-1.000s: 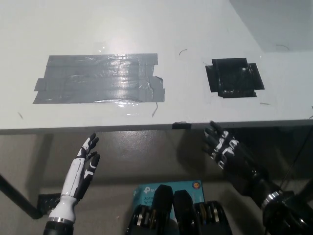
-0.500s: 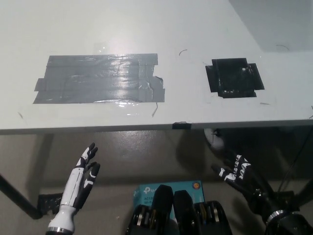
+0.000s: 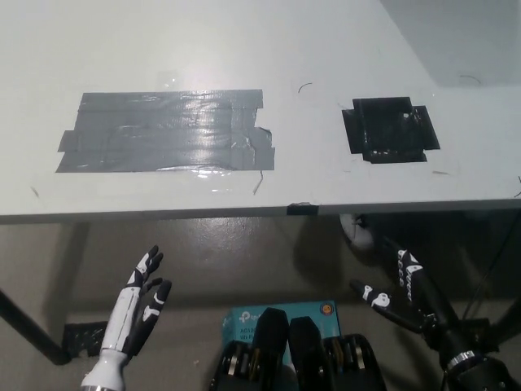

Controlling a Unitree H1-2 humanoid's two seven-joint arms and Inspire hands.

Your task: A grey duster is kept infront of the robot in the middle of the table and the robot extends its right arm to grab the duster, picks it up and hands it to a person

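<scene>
Right hand (image 3: pixel 399 285) — below the table (image 3: pixel 326 49) edge, lower right, fingers spread, holding nothing. Left hand (image 3: pixel 140 297) at lower left, also spread and empty, resting. On tabletop: grey tape patch (image 3: pixel 167 130) left-centre, black tape patch (image 3: pixel 389 129) to its right — well apart. No duster visible in view.

Only one printed item is present: a teal box (image 3: pixel 281 310) on the floor below the table edge, partly hidden at the bottom of the view. It bears white lettering and a round orange mark near its right end. The lettering is partly cut off, but the large letters begin 'tp'.
</scene>
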